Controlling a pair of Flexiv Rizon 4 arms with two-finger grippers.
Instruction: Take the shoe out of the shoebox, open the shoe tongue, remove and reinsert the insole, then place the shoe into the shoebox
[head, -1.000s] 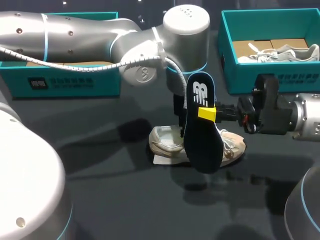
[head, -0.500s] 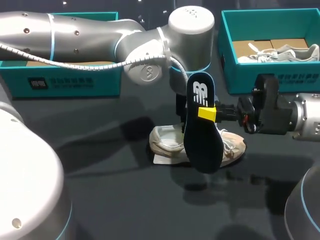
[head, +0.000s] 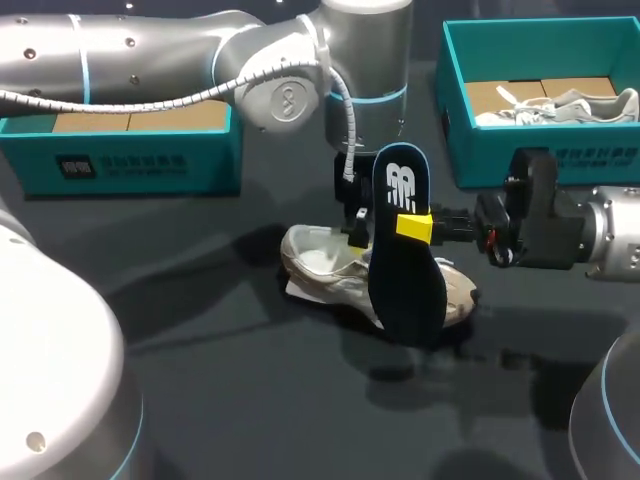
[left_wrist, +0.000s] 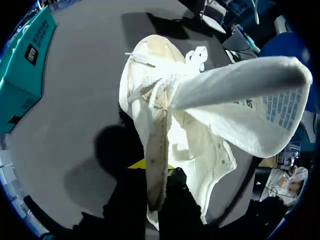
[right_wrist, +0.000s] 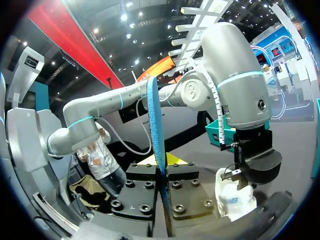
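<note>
Though shoe (head: 312, 262) is partly hidden by insole (head: 405, 270), its rim is pinched by L gripper (head: 356, 228); insole is clamped by R gripper (head: 414, 226).

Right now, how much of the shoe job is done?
Done: the shoe is out on the table and its insole is out. In hand: the right pincer holds the insole, the left pincer grips the shoe. Left: insole back in, then boxing the shoe.

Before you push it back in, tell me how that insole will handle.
The insole is thin edge-on, so probably bendy. Yet it stands upright, pinched mid-length by the right gripper, so likely light and fairly springy.
</note>
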